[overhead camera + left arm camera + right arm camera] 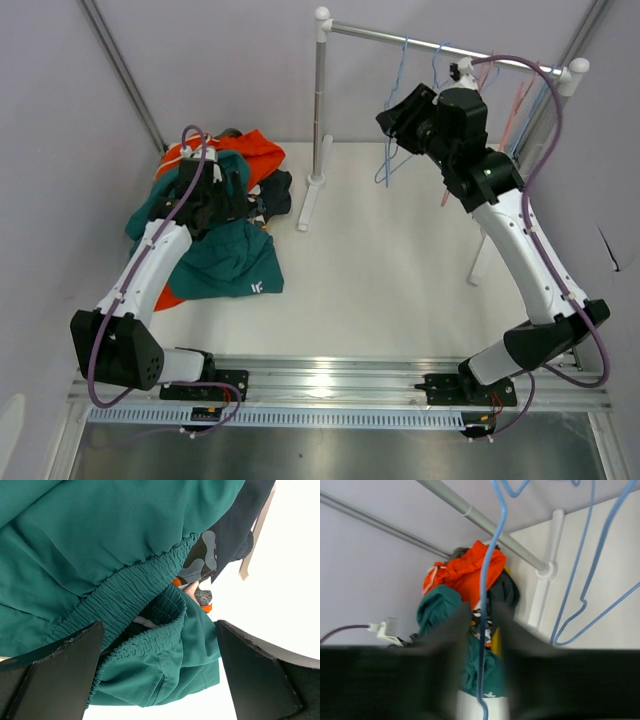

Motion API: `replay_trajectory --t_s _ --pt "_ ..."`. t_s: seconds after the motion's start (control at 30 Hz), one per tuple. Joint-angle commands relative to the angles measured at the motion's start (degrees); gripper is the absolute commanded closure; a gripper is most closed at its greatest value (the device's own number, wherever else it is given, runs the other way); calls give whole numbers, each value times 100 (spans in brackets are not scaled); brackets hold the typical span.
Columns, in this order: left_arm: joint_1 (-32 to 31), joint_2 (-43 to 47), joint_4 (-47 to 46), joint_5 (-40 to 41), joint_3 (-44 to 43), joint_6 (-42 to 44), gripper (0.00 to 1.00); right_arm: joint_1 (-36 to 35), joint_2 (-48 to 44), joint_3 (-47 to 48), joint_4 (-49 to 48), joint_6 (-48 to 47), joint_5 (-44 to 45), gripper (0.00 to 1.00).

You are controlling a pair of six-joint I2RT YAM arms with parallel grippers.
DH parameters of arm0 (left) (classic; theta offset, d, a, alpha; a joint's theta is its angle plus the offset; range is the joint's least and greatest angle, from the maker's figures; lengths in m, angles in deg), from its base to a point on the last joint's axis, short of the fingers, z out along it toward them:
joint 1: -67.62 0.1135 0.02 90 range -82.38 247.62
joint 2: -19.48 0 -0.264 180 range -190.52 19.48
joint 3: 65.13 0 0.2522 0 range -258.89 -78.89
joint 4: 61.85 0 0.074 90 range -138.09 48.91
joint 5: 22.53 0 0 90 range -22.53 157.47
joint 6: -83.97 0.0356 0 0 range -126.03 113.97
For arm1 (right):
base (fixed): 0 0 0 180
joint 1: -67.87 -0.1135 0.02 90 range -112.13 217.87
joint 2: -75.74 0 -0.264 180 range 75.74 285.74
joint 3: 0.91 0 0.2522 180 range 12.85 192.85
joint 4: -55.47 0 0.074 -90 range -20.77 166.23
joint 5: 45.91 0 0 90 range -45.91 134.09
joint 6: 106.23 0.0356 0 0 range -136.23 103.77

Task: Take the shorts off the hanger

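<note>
Worktop (380, 280) white, smooth, open across middle between arms. At its left, shorts (225, 200) heaped soft and crumpled: teal pair (240, 265) nearest, small white logo, gathered elastic waistband; camouflage (205, 555) and navy (240, 520) tucked beside; orange (255, 150) farthest, near wall. Left pincer (160, 645) spread wide just above teal waistband, holding nothing. Farther right, right pincer (481, 630) parted narrowly astride thin blue hanger (485, 580) wire, under metal rack (320, 110) rail.

The shorts (225, 215) are lying heaped at the left of the table (380, 270). The teal pair (235, 262) is sprawling in front, logo showing, the orange pair (255, 150) behind, the navy pair (278, 192) and the camouflage pair (202, 555) between.
</note>
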Motion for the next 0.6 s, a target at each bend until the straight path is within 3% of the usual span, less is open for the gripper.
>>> replay_trajectory --t_s 0.0,0.07,0.1,0.37,0.57 --pt "10 248 -224 -54 48 -19 1 -18 -398 -74 122 8 174 33" --pt "19 284 -294 -63 101 8 1 -61 -591 -118 236 -36 270 4" --pt "19 327 -329 -63 119 8 1 -96 -662 -136 245 -62 314 1" --pt "-95 398 -374 42 215 34 1 -141 -1382 -118 957 -326 683 1" --pt "-402 792 -610 -1 364 174 1 -535 -2787 -995 1590 -590 694 1"
